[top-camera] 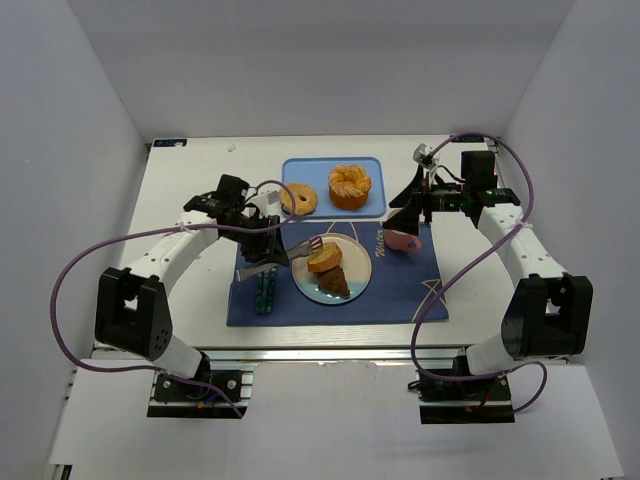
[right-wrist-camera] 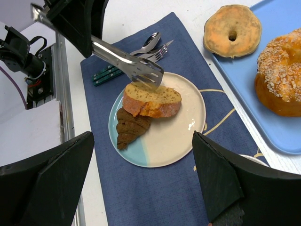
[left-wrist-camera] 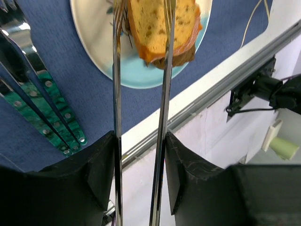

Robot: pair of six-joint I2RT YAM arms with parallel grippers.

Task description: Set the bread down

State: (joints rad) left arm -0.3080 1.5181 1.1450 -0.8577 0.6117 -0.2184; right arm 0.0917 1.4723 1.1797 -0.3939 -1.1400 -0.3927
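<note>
**Bread on plate, tongs at the slice**

Room: white table (top-camera: pixel 190 200) boxed in by plain white walls (top-camera: pixel 80 100). A blue placemat (top-camera: pixel 400 290) lies mid-table, and a blue tray (top-camera: pixel 320 168) sits behind it with two ring-shaped breads. The round plate (right-wrist-camera: pixel 183 127), cream and pale blue, is on the placemat. Green-handled cutlery (top-camera: pixel 265 290) lies just left of it.

Bread (right-wrist-camera: pixel 153 100): a thick slice with yellow speckled crumb and orange-brown crust. It lies on the plate's left half, partly over a dark brown pastry (right-wrist-camera: pixel 131 129).

Left arm reaches in from the left. The left gripper (left-wrist-camera: pixel 140 146) is pinching metal tongs (right-wrist-camera: pixel 124 61), one tong arm against each pad. The tong arms stand apart with tips either side of the slice; can't tell if they touch it.

Right arm is bent in from the right. The right gripper (right-wrist-camera: pixel 142 141) hangs to the right of the plate with fingers spread wide, holding nothing.
</note>
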